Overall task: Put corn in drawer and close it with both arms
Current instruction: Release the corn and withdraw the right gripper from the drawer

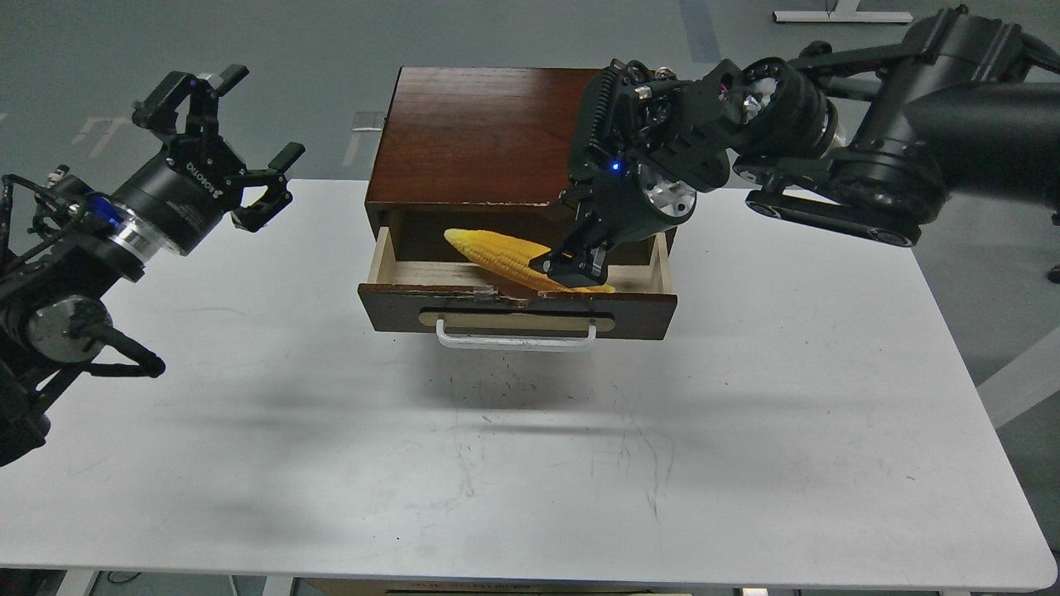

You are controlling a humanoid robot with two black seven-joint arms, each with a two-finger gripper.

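Observation:
The drawer (638, 314) stands pulled open out of a dark brown wooden cabinet (476, 132) at the table's back middle. Its front has a chipped upper edge and a white bar handle (515, 339). The yellow corn (497, 252) lies slantwise in the drawer's pale inside, with its pointed end to the left. My right gripper (575, 266) reaches down into the drawer from the right and is closed around the corn's thick end. My left gripper (236, 141) is open and empty, held above the table's back left edge, well left of the cabinet.
The white table (530, 463) spreads in front of the drawer, with scuff marks on it. Its right edge (969, 381) and front edge are in view. My right arm's thick links (869, 182) hang over the cabinet's right side. Grey floor lies behind.

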